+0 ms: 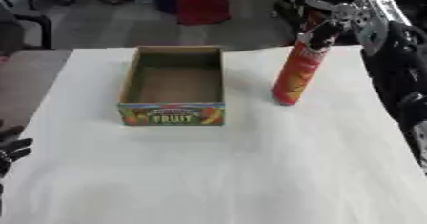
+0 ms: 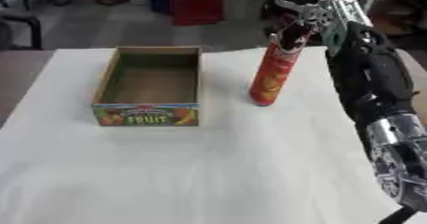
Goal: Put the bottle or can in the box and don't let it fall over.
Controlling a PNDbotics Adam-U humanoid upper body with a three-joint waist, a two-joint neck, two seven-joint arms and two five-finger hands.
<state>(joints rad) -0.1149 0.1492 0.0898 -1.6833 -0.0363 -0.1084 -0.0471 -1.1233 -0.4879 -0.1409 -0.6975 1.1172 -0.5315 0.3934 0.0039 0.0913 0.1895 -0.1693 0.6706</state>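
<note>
A tall red and orange can leans with its top toward the right, its base on the white table right of the box. My right hand comes from the upper right with its fingers curled round the can's top. The open cardboard box, with a colourful FRUIT label on its front wall, stands at the table's middle left with nothing inside. My left hand rests at the lower left edge, fingers relaxed and holding nothing.
The white table spreads wide in front of the box. My right arm runs along the table's right side. Chairs and a red container stand on the floor beyond the far edge.
</note>
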